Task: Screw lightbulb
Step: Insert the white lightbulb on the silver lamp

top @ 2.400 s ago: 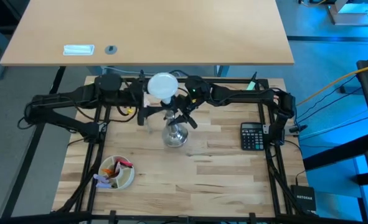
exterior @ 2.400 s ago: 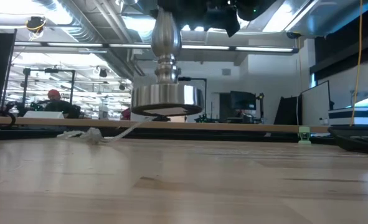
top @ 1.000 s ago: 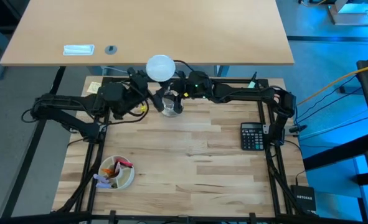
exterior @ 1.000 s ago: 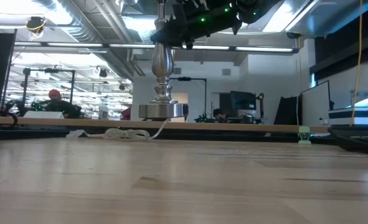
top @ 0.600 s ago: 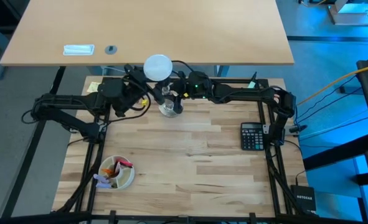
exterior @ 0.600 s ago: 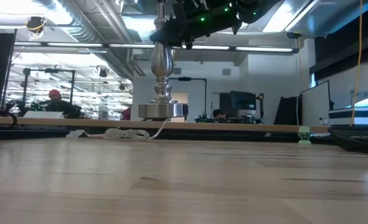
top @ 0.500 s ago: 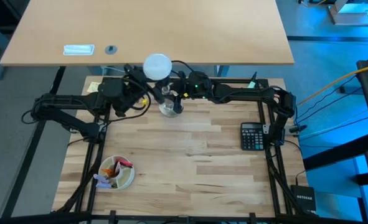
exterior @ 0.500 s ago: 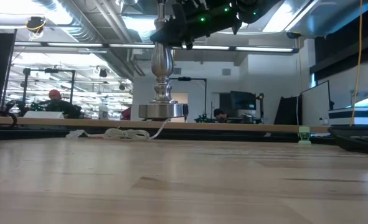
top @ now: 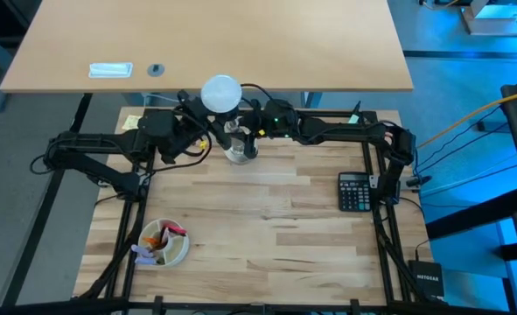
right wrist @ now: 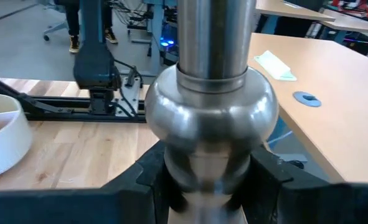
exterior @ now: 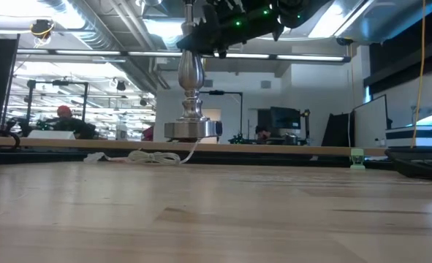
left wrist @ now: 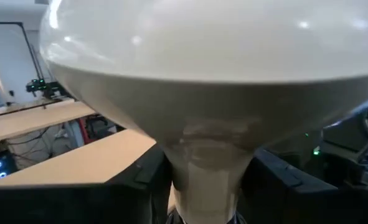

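You have one lightbulb (top: 222, 94) in play, white and round, sitting at the upper centre of the high view, right at the far edge of the wooden table (top: 275, 227). Your left gripper (top: 197, 129) comes in from the left of that frame and is closed on the bulb's narrow neck; in the left wrist view the lightbulb (left wrist: 215, 74) fills the picture, with a dark finger (left wrist: 147, 180) pressed against each side of the neck. Your right gripper (top: 248, 131) reaches in from the right and is clamped on the one silver lamp stand (top: 239, 147) directly under the bulb. In the right wrist view its fingers (right wrist: 268, 171) squeeze the stand's stem (right wrist: 210, 118) just below the round bulge.

In the low view the lamp stand (exterior: 191, 95) is upright, and its foot seems to hang a little above the table's far edge (hard to be sure at this angle). One white cord (exterior: 157, 156) trails from it along the tabletop.

The only readable writing is "NETGEAR" on the small black box (top: 428, 281) at the lower right of the high view. You also have one black calculator (top: 355, 191) at the right of the table (its keys are too small to read) and one white bowl (top: 164, 242) of small coloured bits at the lower left. On the tan desk (top: 241, 35) beyond lie one clear packet (top: 110, 70) and one small grey disc (top: 157, 69).
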`<state>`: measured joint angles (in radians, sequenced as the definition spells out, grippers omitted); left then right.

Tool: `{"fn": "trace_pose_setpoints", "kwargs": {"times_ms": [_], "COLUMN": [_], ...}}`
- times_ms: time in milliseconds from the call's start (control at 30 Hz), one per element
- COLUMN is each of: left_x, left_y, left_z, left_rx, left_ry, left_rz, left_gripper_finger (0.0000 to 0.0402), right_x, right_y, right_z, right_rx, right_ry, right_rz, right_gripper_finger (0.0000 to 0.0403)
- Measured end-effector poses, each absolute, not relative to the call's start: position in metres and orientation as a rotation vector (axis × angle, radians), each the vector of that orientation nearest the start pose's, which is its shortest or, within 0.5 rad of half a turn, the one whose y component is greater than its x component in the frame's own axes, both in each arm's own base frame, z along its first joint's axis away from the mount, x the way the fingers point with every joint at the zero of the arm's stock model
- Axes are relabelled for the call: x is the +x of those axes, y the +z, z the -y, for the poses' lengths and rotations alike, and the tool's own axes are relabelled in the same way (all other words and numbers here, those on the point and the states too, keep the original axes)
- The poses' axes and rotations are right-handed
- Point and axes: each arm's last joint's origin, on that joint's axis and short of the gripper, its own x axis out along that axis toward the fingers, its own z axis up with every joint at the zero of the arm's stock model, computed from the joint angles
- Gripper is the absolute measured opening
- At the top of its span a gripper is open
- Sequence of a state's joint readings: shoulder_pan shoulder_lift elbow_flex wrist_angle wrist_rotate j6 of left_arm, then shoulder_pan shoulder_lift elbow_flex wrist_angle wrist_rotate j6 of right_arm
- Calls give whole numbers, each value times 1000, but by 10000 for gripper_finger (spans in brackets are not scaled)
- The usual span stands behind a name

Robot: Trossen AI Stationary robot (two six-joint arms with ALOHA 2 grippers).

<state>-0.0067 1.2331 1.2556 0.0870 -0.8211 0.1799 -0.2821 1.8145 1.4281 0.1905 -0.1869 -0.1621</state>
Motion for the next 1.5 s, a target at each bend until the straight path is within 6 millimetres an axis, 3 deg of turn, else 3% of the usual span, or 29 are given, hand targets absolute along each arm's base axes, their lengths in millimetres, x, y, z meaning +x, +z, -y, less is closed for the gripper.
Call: {"fn": "trace_pose_setpoints", "kwargs": {"times_ms": [300,500,733,967,1167,1400,1500], "left_x": [265,262,266,276,281,278,273], "left_y": [423,422,420,415,414,413,415], "left_z": [-17,-22,-18,-17,-16,-18,-19], "left_rx": [94,8,21,41,43,87,90], "left_ry": [636,345,26,-168,-197,-137,-86], "left_rz": [0,-14,-22,-11,4,-4,-11], "left_gripper_finger": [139,139,139,139,140,241,264], "right_x": [412,410,408,408,410,409,409], "right_y": [303,302,303,303,302,311,311], "right_z": [107,96,77,55,49,53,58], "right_rx": [-66,2,26,47,13,-23,-31], "right_ry": [159,449,742,946,909,722,650], "right_rz": [-185,-174,-146,-141,-139,-151,-166], "right_gripper_finger": [139,139,139,139,139,139,139]}}
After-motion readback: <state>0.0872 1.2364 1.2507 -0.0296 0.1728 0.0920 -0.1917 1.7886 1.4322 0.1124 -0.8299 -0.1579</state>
